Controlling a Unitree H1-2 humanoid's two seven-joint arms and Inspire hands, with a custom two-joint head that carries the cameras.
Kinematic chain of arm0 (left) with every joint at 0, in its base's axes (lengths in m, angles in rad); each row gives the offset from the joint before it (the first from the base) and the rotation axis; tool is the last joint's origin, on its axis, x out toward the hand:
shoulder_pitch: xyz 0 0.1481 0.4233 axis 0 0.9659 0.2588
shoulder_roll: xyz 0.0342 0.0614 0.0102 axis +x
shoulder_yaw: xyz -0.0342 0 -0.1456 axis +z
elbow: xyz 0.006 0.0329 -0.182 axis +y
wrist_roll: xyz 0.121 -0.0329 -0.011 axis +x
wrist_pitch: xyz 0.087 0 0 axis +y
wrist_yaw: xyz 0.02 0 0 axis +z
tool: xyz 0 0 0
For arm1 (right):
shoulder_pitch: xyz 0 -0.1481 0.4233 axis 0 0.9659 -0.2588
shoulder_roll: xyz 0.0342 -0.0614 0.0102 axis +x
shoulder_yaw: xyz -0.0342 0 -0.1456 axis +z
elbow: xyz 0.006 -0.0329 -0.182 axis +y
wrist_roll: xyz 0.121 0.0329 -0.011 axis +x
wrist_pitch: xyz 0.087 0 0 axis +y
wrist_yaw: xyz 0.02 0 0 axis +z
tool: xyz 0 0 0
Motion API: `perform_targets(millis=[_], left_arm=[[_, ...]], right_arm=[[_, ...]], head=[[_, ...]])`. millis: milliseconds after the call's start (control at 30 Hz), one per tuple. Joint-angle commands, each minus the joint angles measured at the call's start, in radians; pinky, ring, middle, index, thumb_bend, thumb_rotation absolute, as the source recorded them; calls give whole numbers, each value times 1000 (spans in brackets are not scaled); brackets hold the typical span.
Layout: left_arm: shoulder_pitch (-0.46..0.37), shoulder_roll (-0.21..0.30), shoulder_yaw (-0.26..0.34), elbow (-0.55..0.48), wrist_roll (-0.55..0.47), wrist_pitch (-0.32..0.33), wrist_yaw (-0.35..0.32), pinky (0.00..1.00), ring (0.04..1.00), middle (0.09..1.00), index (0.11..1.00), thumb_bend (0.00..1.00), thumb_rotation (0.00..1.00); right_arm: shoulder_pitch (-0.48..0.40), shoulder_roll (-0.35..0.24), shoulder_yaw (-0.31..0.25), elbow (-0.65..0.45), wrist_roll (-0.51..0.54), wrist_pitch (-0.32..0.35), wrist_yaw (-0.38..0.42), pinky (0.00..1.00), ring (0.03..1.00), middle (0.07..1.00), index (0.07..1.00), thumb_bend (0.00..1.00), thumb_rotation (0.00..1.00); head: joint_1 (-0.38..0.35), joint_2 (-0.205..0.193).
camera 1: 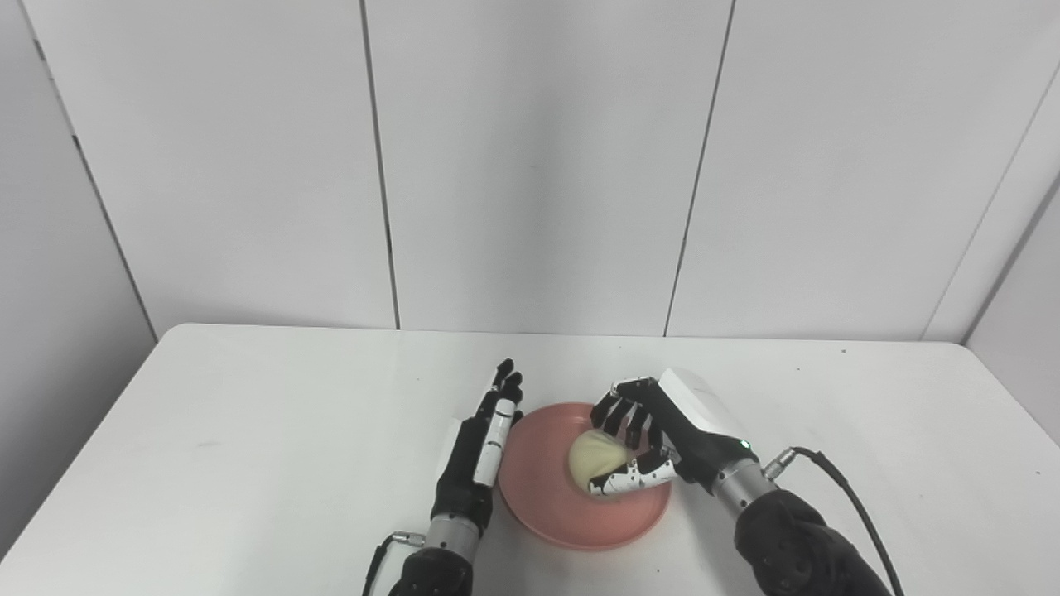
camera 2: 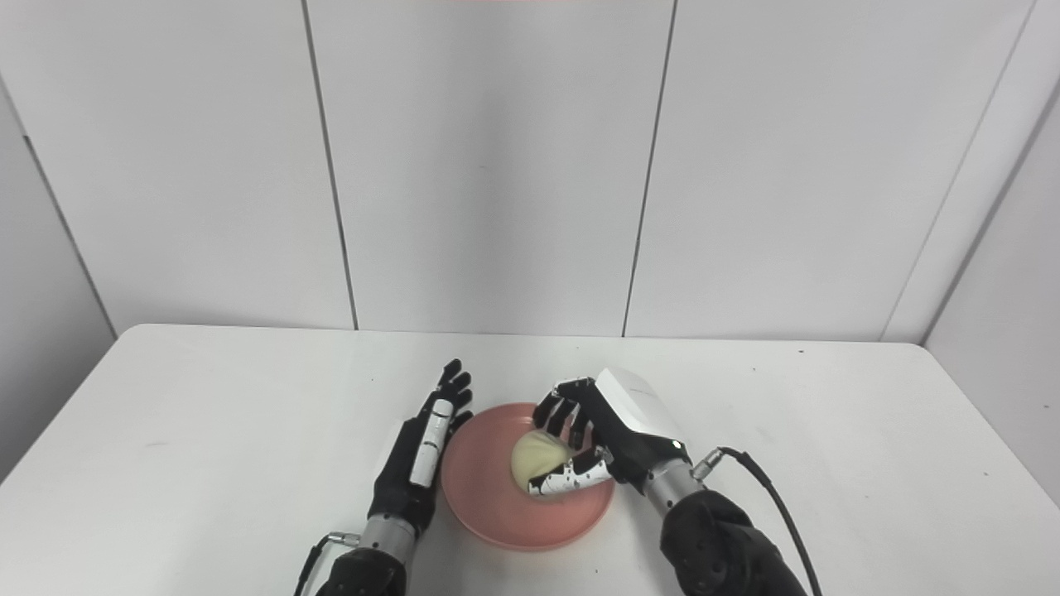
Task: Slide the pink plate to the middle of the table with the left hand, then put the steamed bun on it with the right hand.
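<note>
The pink plate [camera 1: 580, 517] lies on the white table [camera 1: 248, 430], near the front at about the middle. The pale steamed bun [camera 1: 591, 456] is over the plate's right half; I cannot tell if it rests on it. My right hand [camera 1: 662, 430] is curled around the bun, fingers over its top and far side, thumb along its near side. My left hand [camera 1: 484, 443] is open with its fingers straight, standing on edge against the plate's left rim. The right eye view shows the same plate [camera 2: 497, 509], bun [camera 2: 534, 455] and hands.
A black cable [camera 1: 836, 480] runs from my right wrist over the table to the right. White wall panels [camera 1: 530, 165] stand behind the table's far edge.
</note>
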Motion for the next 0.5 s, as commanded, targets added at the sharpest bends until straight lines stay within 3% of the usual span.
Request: perform_targets(millis=[0,100,200,300,367,400,433,467], left_arm=[[33,-12,-6,14,4,-8,9,934,968,968,947,562,1000],[34,-12,-5,10,2,-2,6,934,969,969,952,581,1000],[36,-10,-3,3,1,3,4,930,965,968,951,579,1000],[38,-9,-3,-6,2,11,3,935,964,968,949,577,1000],[39,-9,-5,-12,5,14,4,935,961,966,946,570,1000],[40,-8,-6,-14,8,14,5,938,962,967,945,563,1000],[39,-7,-7,-14,10,11,4,938,962,967,945,562,1000],[39,-7,-8,-14,11,9,4,939,965,969,945,555,1000]], right_arm=[[-48,1,7,24,-19,-81,-51,221,389,507,487,516,0],[-55,-4,31,91,-45,-137,-86,256,350,460,537,508,0],[-60,-5,51,157,-63,-192,-123,343,379,470,547,510,0],[-59,-11,67,168,-87,-206,-133,400,409,501,521,515,0],[-53,-20,77,150,-105,-191,-118,519,595,645,501,514,102],[-48,-25,78,139,-109,-186,-111,611,694,724,668,606,157],[-43,-30,77,131,-104,-188,-105,620,703,732,684,615,162],[-39,-33,75,125,-102,-190,-100,676,761,784,753,633,243]], head=[[-1,3],[-3,4],[-6,7],[-7,10],[-6,14],[-6,14],[-7,15],[-7,15]])
